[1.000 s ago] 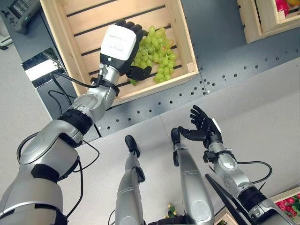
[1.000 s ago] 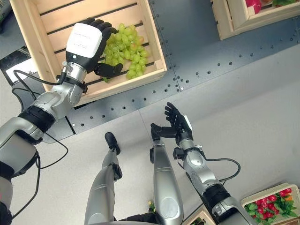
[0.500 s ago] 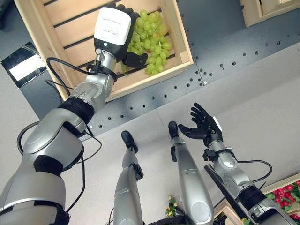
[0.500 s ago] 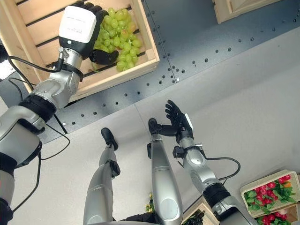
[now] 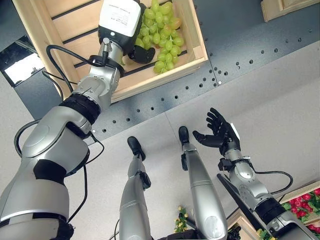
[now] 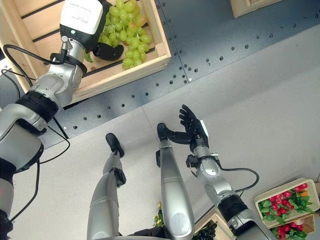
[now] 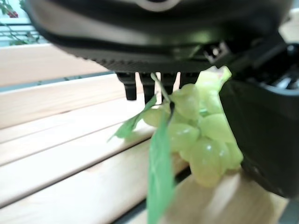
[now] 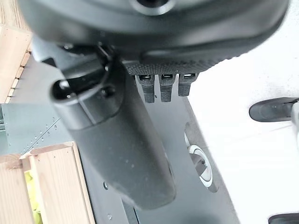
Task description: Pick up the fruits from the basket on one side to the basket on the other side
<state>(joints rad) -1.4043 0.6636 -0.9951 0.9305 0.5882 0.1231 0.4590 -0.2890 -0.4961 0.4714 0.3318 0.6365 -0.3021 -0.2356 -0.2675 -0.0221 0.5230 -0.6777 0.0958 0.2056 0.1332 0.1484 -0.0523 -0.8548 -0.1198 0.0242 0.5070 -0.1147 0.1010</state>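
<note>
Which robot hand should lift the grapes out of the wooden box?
Probably the left hand. It is already in the crate with its fingers and thumb around the grapes. The right hand hangs open over the floor, far from them.

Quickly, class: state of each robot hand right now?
Left hand: open around the green grapes, over the wooden crate.
Right hand: open, holding nothing.

The left arm point(image 5: 60, 145) was shiny silver-grey, round and fat, with black bands at the bends. The left hand point(image 5: 131, 30) was black, with a white plate on its back that bore small grey print, perhaps a label. The right arm point(image 5: 250, 185) was thinner silver-grey. The right hand point(image 5: 220, 136) was black with a white patch.
</note>
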